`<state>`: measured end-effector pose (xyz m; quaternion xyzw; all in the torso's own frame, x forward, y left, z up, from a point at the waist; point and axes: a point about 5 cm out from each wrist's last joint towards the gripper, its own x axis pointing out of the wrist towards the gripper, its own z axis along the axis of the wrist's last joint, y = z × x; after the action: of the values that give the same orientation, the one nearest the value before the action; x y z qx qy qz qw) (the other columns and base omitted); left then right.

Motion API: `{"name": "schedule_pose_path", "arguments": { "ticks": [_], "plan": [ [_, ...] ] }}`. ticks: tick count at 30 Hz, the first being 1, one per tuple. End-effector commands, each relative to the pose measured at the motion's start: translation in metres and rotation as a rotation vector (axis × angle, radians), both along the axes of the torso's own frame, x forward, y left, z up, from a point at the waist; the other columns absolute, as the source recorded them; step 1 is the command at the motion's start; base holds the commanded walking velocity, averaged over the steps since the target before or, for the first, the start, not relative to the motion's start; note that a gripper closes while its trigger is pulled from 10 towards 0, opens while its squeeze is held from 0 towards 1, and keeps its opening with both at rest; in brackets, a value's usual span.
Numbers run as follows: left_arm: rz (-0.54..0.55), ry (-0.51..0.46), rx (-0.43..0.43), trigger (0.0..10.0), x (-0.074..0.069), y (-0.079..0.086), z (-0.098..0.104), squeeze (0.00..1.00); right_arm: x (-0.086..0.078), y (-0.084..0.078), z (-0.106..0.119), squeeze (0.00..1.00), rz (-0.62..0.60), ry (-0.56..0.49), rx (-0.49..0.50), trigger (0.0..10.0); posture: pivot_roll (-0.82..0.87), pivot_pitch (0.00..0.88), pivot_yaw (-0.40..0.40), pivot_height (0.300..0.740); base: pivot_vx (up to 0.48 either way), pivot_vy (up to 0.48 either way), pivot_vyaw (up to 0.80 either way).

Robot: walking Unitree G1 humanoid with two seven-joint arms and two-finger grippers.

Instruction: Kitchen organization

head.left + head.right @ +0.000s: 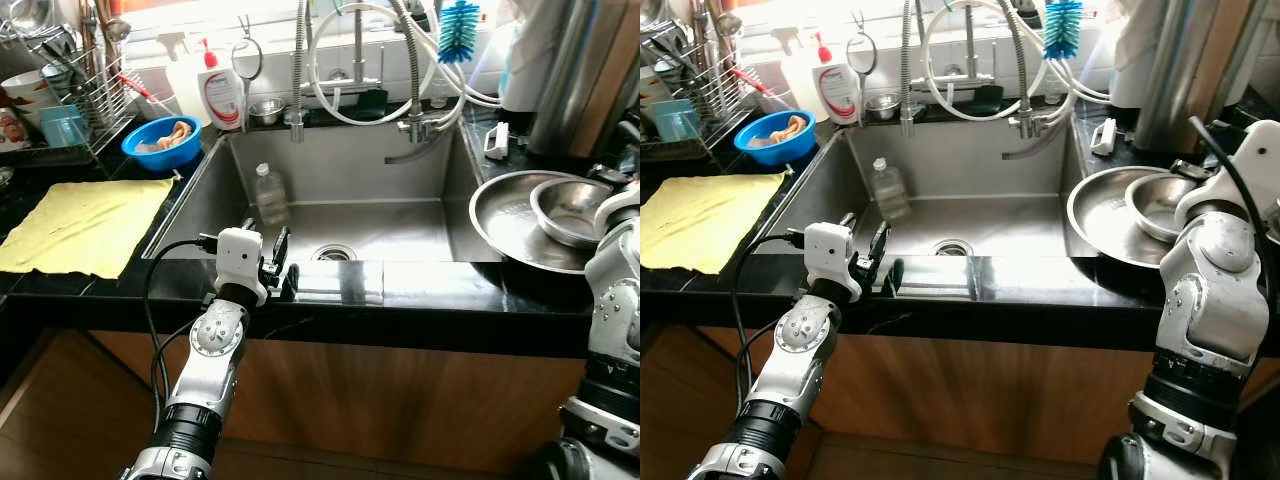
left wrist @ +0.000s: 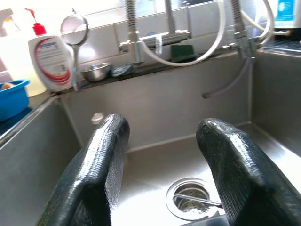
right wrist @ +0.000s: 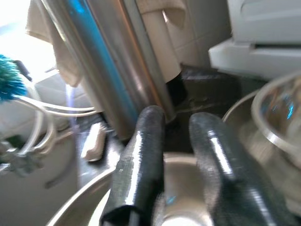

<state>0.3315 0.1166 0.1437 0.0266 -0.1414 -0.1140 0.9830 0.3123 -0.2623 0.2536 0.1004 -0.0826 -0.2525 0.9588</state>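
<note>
The deep stainless-steel sink (image 1: 345, 185) is set into the glossy black worktop (image 1: 440, 290) and serves as the landmark here. To the sink's left on the worktop lies a flat yellow cloth (image 1: 85, 225), and beyond that cloth stands a wire dish rack (image 1: 70, 100) with utensils and cups. To the sink's right sits a wide shallow steel basin (image 1: 505, 220) with a smaller steel bowl (image 1: 570, 208) inside it, toward its right side. Behind the sink, white hoses (image 1: 345, 70) loop around the steel taps, and a blue-bristled bottle brush (image 1: 459, 30) hangs above the back right corner. At the sink's back left corner rests a round blue plastic bowl (image 1: 160, 140) with something pale orange in it, next to a white bottle with a red pump top (image 1: 222, 90). A small steel cup (image 1: 266, 110) sits on the ledge behind the sink. Inside the sink, a clear plastic bottle with a white cap (image 1: 270, 192) stands near the left wall, well apart from the round drain strainer (image 1: 334, 253).

The left tool (image 1: 277, 265) hovers at the sink's front edge, its two black fingers (image 2: 101, 165) spread wide with nothing between them, pointing into the sink. The right tool (image 3: 176, 155) is over the wide basin to the sink's right, fingers a small way apart and holding nothing.
</note>
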Motion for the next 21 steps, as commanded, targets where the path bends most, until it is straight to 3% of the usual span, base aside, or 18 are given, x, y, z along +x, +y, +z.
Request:
{"name": "schedule_pose_path", "arguments": {
  "ticks": [1,14,21],
  "plan": [
    [0.010,0.009,-0.005,10.0,0.002,0.005,0.001,0.00,-0.003,0.007,0.000,1.00,0.006,-0.032,0.027,10.0,-0.31,0.000,0.147,0.740,0.000,0.000,0.00],
    [0.014,0.010,0.000,10.0,0.002,0.008,0.000,0.00,-0.014,0.016,-0.019,1.00,-0.029,-0.042,0.099,10.0,-0.31,0.000,0.147,0.740,0.000,0.000,0.00],
    [0.020,0.012,0.000,10.0,0.001,0.009,0.000,0.00,-0.016,0.038,-0.019,1.00,0.000,-0.096,0.119,10.0,-0.30,0.000,0.149,0.740,0.000,0.000,0.00]
  ]
}}
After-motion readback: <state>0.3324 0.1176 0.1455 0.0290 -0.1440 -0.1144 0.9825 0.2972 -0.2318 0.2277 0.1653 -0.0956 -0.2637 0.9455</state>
